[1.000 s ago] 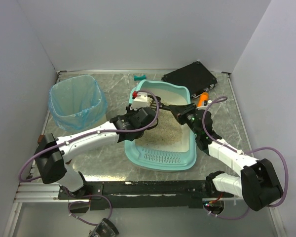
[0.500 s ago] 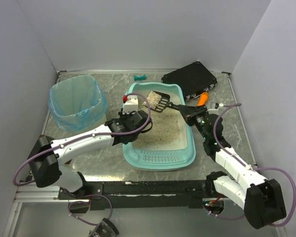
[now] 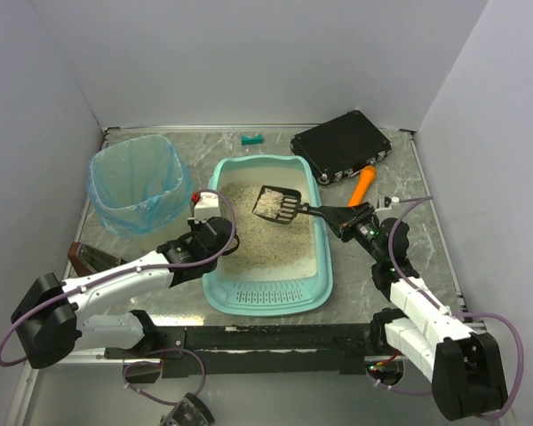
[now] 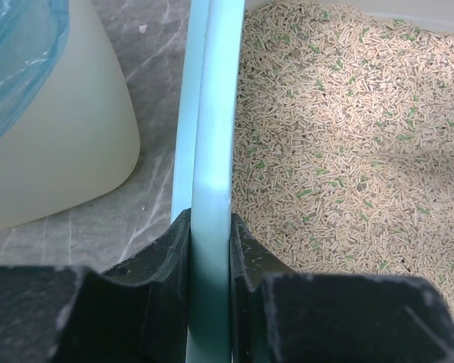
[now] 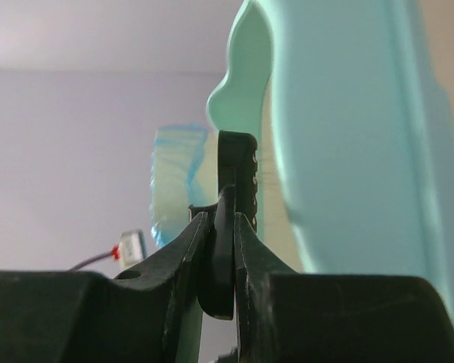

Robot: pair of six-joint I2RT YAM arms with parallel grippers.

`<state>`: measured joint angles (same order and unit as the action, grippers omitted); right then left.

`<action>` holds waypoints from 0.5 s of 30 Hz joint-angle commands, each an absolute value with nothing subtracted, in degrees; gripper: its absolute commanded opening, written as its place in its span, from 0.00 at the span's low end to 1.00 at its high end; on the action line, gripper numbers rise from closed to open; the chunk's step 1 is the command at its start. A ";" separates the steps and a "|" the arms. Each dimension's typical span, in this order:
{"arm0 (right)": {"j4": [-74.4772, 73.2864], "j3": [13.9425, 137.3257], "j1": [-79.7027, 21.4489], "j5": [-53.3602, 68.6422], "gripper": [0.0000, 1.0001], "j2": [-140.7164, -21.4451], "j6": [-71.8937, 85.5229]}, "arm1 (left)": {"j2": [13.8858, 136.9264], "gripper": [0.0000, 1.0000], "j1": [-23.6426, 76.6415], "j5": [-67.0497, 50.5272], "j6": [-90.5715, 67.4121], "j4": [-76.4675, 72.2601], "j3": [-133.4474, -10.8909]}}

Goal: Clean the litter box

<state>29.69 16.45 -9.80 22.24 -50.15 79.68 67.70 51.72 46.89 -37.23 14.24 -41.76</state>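
Note:
The teal litter box (image 3: 215,293) lies flat mid-table, filled with beige litter (image 3: 258,240). My left gripper (image 3: 204,235) is shut on its left rim; in the left wrist view the jaws (image 4: 209,249) pinch the teal rim (image 4: 212,151), with litter (image 4: 340,128) to the right. My right gripper (image 3: 339,216) is shut on the handle of a black slotted scoop (image 3: 278,204), which holds some litter above the far part of the box. The right wrist view shows the jaws (image 5: 225,249) clamped on the scoop handle (image 5: 225,272) beside the box's teal outer wall (image 5: 348,136).
A white bin with a blue bag (image 3: 138,182) stands left of the box, close to my left gripper (image 4: 53,136). A black case (image 3: 342,142) sits at the back right with an orange object (image 3: 362,185) beside it. A small teal piece (image 3: 252,139) lies at the back.
The litter box has come down from a tilt to lie flat and has shifted left and nearer. My left arm drew back with the rim. The scoop now sits above the litter with a load.

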 commanded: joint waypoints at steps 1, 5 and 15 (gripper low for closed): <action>40.94 15.82 -8.96 30.41 0.00 -53.33 84.71 | 63.63 0.01 50.63 44.83 -37.18 -6.23 -42.20; 53.83 16.69 -8.88 32.41 0.00 -60.02 90.35 | 65.13 0.01 48.78 42.02 -36.74 -8.87 -41.92; 54.94 19.25 -9.06 31.65 0.00 -64.26 87.81 | 62.84 0.01 45.53 35.86 -33.31 -15.30 -38.49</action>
